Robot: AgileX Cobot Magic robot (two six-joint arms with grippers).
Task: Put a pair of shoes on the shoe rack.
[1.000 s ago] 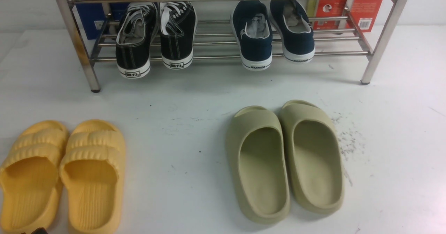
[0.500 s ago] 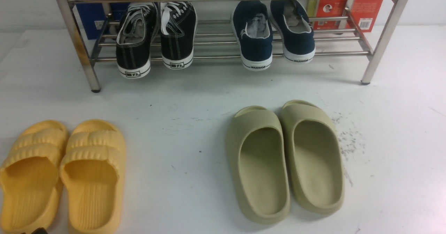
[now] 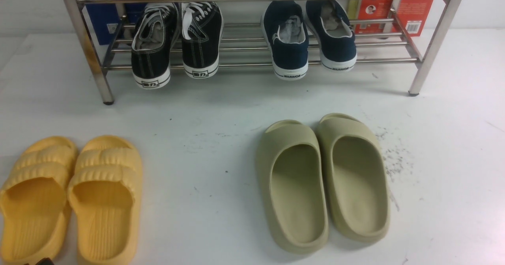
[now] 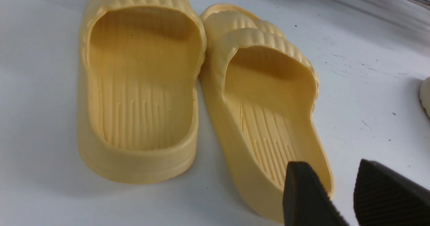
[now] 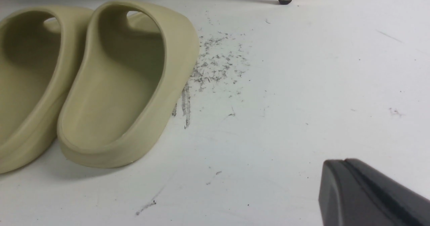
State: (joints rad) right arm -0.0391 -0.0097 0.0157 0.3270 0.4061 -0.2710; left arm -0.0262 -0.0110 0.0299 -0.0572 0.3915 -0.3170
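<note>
Nothing has moved since the earlier frames: the left gripper [image 4: 336, 199] stays spread and empty, the right gripper [image 5: 369, 195] shows pressed together, and the pair of shoes [image 3: 309, 36] sits on the shoe rack [image 3: 252, 62] at upper right, so the task appears complete.

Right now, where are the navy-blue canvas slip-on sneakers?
In the front view, the navy-blue canvas slip-on sneakers sit on the shiny steel-tube shoe rack, right of the black lace-up sneakers, heels hanging over the front bar.
</note>
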